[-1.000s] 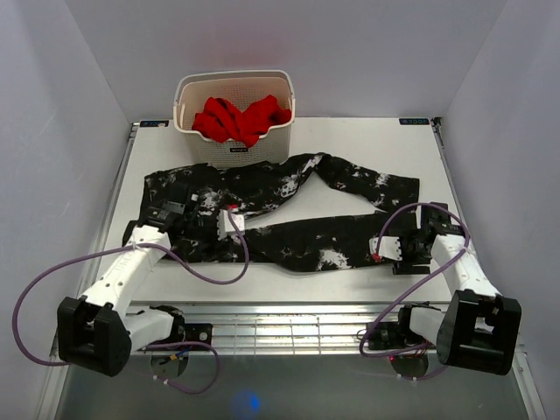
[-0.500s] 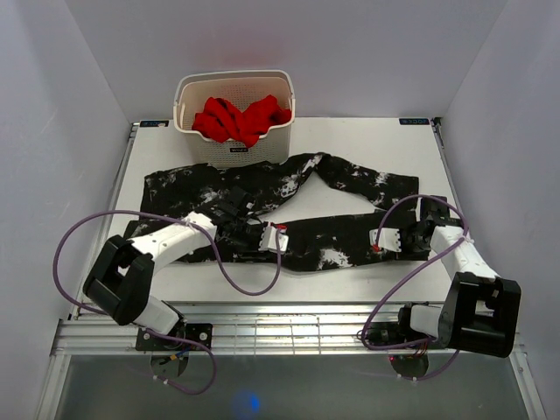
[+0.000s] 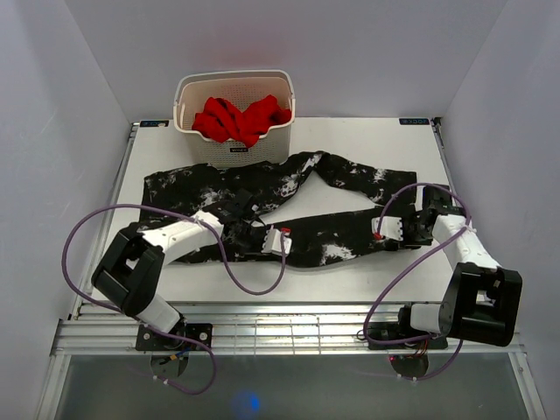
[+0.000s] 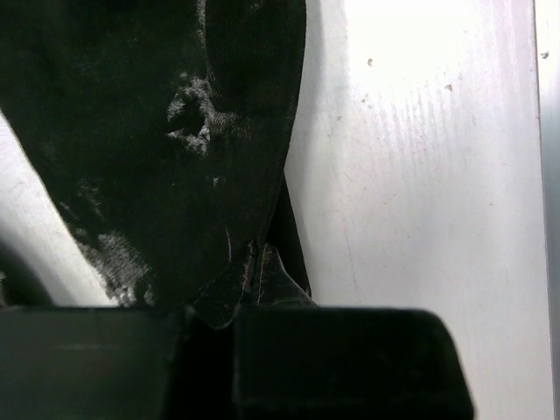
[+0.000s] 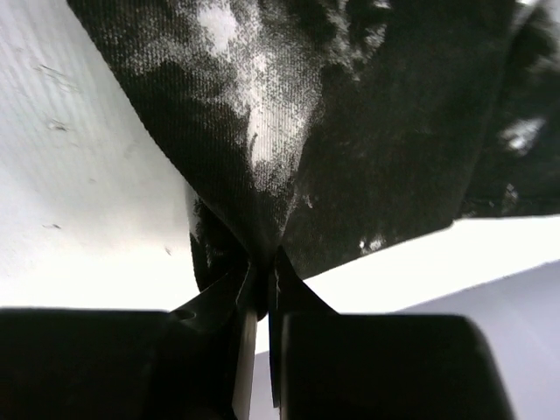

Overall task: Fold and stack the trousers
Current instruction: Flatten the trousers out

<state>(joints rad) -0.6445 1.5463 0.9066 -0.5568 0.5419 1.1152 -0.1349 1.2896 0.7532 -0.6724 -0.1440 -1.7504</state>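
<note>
Both pincers have closed within the last second. Our left pincer [image 3: 276,240] now pinches the near leg of the long black, white-speckled fabric trousers [image 3: 262,185] toward 6 o'clock, and our right pincer [image 3: 383,230] grips that leg's end toward 3 o'clock. The trousers lie spread across the white bench [image 3: 367,144], so we judge the folding lift can begin.

Top view bright, sharp; wrist views dim, glare on table [image 4: 437,35]
</note>
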